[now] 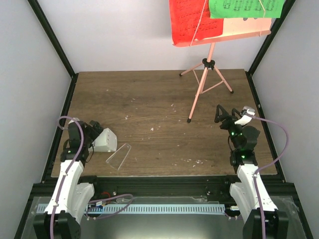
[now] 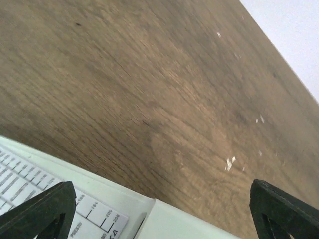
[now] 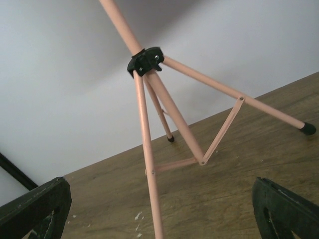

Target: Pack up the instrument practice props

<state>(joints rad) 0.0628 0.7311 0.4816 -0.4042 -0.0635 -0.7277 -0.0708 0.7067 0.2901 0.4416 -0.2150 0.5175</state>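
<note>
The pink music stand (image 1: 203, 85) stands on its tripod at the back right. Its desk carries a red page (image 1: 192, 22) and a green page (image 1: 244, 7), both cut off by the top edge. In the right wrist view the stand's legs (image 3: 149, 164) rise just ahead. My right gripper (image 1: 232, 117) is open, to the right of the front leg and apart from it, with nothing between its fingers (image 3: 37, 209). The white metronome (image 1: 105, 141) lies at the near left, and its clear cover (image 1: 118, 155) lies beside it. My left gripper (image 1: 92, 130) is open at the metronome's left side. The metronome's scale face (image 2: 75, 209) shows below that gripper's fingers (image 2: 284, 209).
The brown wooden table (image 1: 149, 99) is flecked with small white specks. Black frame posts (image 1: 52, 40) and pale walls close in the left, right and back sides. A black rail (image 1: 159, 185) runs along the near edge between the arm bases.
</note>
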